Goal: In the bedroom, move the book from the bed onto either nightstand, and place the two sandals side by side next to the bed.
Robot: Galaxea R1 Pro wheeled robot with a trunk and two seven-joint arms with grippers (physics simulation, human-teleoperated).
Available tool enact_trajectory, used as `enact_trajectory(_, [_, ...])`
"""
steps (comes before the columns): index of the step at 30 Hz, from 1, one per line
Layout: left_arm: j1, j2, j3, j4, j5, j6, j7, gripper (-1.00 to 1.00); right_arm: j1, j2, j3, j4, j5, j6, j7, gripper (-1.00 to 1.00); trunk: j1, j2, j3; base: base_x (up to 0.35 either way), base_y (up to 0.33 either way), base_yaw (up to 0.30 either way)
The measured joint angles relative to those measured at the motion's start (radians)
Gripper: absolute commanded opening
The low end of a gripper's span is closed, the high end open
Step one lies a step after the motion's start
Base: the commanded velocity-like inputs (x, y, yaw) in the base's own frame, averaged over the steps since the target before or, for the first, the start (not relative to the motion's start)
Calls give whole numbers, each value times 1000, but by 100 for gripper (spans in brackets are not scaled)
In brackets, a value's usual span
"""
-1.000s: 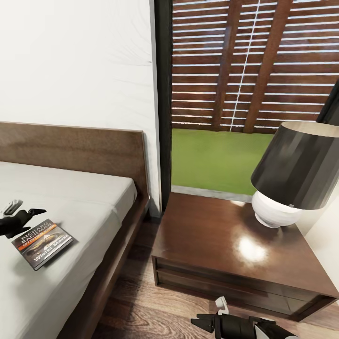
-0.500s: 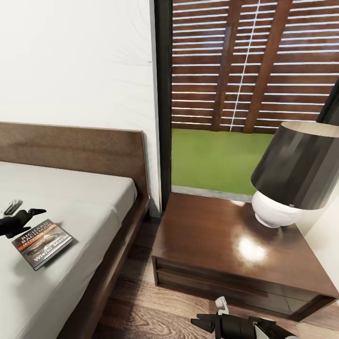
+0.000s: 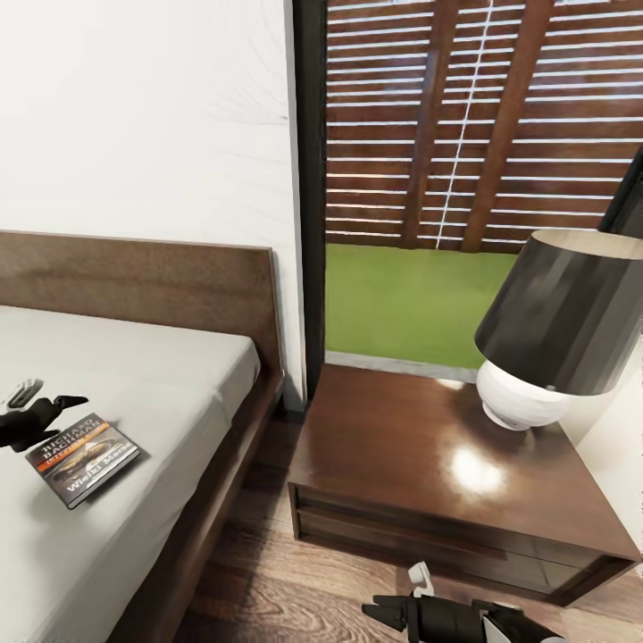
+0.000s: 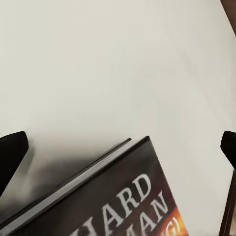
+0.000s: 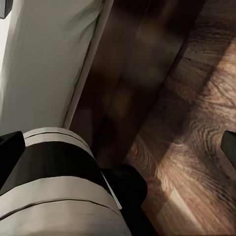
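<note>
The book (image 3: pixel 83 460) lies flat on the bed's light-grey mattress (image 3: pixel 170 375), near its right edge, title side up. My left gripper (image 3: pixel 58 411) hovers open just above the book's far-left corner. In the left wrist view, the book (image 4: pixel 118 196) sits between and just short of the spread black fingertips (image 4: pixel 12 152). The nightstand (image 3: pixel 420 464) stands right of the bed, its glossy top bare at the front. My right gripper (image 3: pixel 384 612) hangs open and empty low over the floor in front of the nightstand. The sandals are out of view.
A lamp (image 3: pixel 554 330) with a dark shade and white base takes the nightstand's back right corner. The brown headboard (image 3: pixel 152 286) backs the bed against a white wall. A tall window with slatted blinds (image 3: pixel 473 125) rises behind the nightstand. Wood-plank floor (image 5: pixel 191 132) runs between bed frame and nightstand.
</note>
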Motion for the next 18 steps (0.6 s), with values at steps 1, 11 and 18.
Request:
enact_trajectory(1, [0,0,0,0,0,0,0,100,0,0,0,0,0,0,0,100,0,0,0,-95,0,0])
enact_trajectory(11, [0,0,-1,0,0,0,0,100,0,0,0,0,0,0,0,100,0,0,0,-86,0,0])
enact_trajectory(18, [0,0,-1,0,0,0,0,100,0,0,0,0,0,0,0,100,0,0,0,-22,0,0])
